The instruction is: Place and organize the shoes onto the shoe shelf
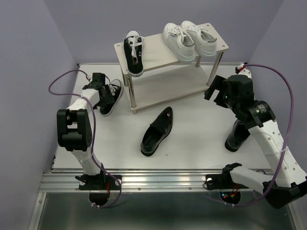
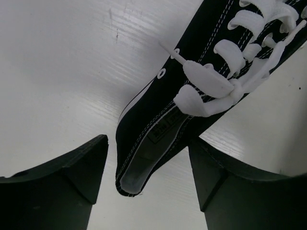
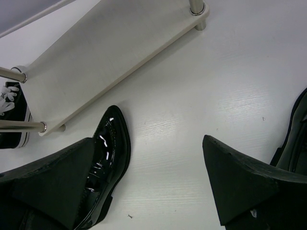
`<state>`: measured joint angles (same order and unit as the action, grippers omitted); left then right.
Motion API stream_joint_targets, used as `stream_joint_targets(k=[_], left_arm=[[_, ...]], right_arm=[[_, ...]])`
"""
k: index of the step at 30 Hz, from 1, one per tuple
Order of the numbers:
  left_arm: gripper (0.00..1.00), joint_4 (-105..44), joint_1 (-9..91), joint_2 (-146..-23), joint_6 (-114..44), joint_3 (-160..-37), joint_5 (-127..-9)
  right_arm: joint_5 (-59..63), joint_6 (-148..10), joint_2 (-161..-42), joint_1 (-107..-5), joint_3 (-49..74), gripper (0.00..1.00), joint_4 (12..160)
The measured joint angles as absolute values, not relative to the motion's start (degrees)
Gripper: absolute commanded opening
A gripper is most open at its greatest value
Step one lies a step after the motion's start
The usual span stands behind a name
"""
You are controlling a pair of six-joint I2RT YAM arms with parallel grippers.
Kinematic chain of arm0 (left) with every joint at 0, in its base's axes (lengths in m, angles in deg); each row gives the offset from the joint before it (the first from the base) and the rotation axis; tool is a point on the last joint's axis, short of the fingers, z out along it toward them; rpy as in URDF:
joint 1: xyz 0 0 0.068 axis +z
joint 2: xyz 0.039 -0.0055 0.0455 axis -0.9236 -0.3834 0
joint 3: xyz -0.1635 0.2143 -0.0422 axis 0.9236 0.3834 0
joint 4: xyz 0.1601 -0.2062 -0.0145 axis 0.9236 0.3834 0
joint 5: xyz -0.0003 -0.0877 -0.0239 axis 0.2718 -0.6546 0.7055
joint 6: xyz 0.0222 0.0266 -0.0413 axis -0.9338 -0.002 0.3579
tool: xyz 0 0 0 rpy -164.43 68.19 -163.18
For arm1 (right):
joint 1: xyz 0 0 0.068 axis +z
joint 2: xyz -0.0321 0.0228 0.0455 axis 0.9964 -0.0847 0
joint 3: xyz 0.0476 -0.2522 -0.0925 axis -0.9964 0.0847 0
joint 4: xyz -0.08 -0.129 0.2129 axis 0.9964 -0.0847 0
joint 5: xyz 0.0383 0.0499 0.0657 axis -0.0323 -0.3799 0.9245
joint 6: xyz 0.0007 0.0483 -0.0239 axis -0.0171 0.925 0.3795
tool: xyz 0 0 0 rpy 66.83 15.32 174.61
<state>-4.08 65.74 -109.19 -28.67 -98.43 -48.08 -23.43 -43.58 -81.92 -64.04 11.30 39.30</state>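
The shoe shelf (image 1: 160, 49) stands at the back. One black canvas sneaker (image 1: 134, 51) and two white sneakers (image 1: 189, 39) sit on its top board. A second black canvas sneaker (image 1: 112, 97) lies on the table left of the shelf. My left gripper (image 1: 103, 92) is open over its heel end. In the left wrist view the sneaker's heel (image 2: 144, 158) lies between the spread fingers (image 2: 72, 177). One glossy loafer (image 1: 157, 131) lies mid-table. Another loafer (image 1: 237, 135) is half hidden under my right arm. My right gripper (image 1: 214, 92) hangs open above bare table, between the two loafers (image 3: 108, 153) (image 3: 295, 143).
The shelf's lower board (image 3: 110, 52) holds nothing, and its silver legs (image 3: 196, 8) rest on the white table (image 1: 196, 129). Purple walls close in the back and both sides. A metal rail (image 1: 158, 181) runs along the near edge by the arm bases.
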Motion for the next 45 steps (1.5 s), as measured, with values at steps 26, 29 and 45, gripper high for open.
stream_joint_targets(k=[26,29,45], left_arm=[[0.0,3.84,57.58,-72.9,-1.96,-69.4,-49.15],[0.0,5.67,54.39,-69.03,3.29,-66.89,-49.87],[0.8,5.82,34.66,-68.27,20.93,-66.58,-54.33]], right_arm=[[-18.6,-43.34,-82.84,-64.04,14.73,1.0,42.18],[-14.14,-43.93,-83.58,-64.04,15.95,1.0,43.87],[-5.75,-43.43,-87.78,-50.11,22.12,1.0,46.21]])
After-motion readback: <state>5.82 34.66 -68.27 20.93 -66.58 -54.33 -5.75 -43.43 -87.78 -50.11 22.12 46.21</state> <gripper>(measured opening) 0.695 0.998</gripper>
